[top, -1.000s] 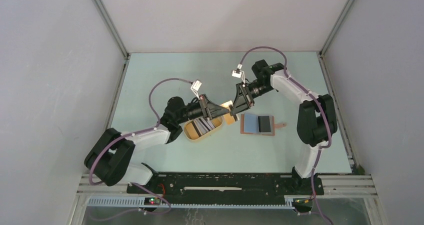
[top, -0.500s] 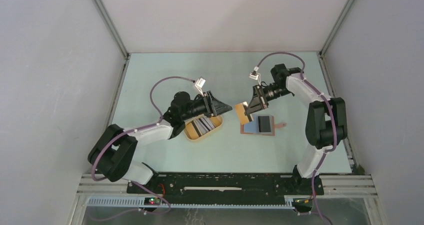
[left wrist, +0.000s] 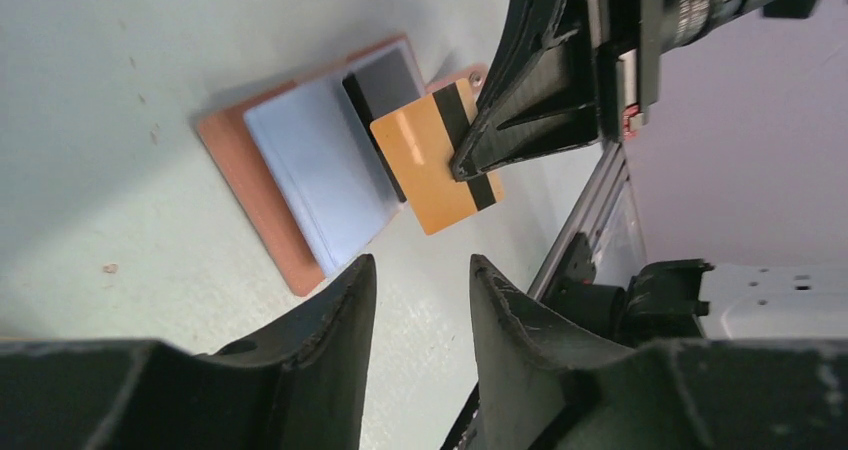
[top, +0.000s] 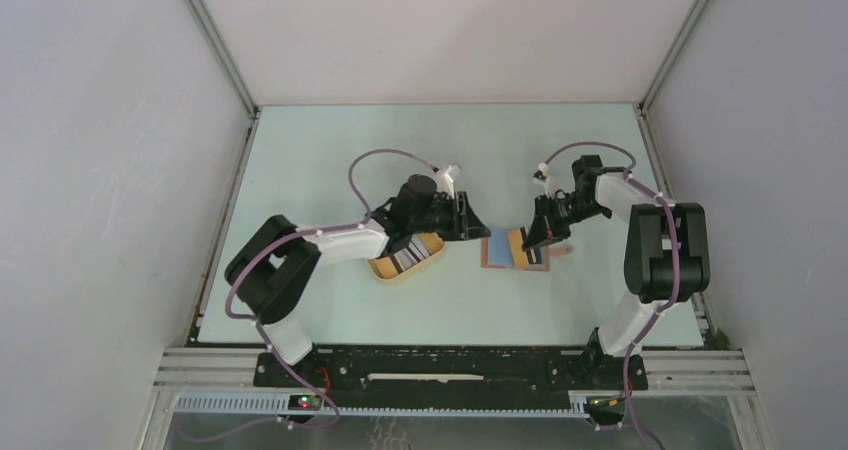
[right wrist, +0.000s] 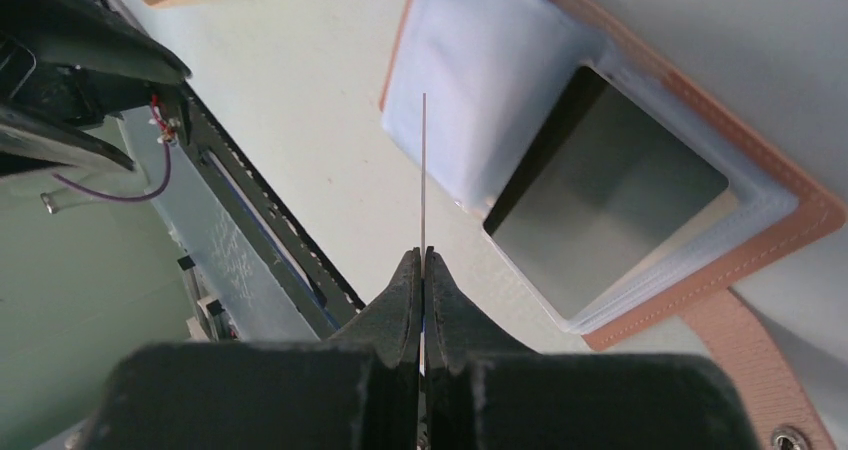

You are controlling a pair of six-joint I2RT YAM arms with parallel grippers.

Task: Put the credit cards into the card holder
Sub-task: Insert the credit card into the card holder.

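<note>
The right gripper (right wrist: 423, 255) is clamped on 1 orange card (left wrist: 415, 165) with a black stripe. The jaws are pressed flat against both faces near one long edge. The card hangs edge-on above the card holder (right wrist: 480, 70), which lies open on the table (top: 330, 160) with its light blue lining up and its snap tab pointing away from the tray (top: 385, 268). A dark rectangle occupies 1 pocket – probably a card already seated.

The left gripper (left wrist: 420, 270) hovers between the tray and the holder, with its jaws parted to a moderate gap and nothing in them. The remaining credit cards (top: 405, 253) sit stacked in the tray.

Handling notes, as judgement:
- The card is light, stiff and smooth, so it can pivot or slide out of a pinch taken at a corner.
- Grip across the flat faces at one long edge, leaving the far edge free to enter the pocket.
- The holder is soft and unanchored – a push along the slot may shift it unless the free arm steadies it.
</note>
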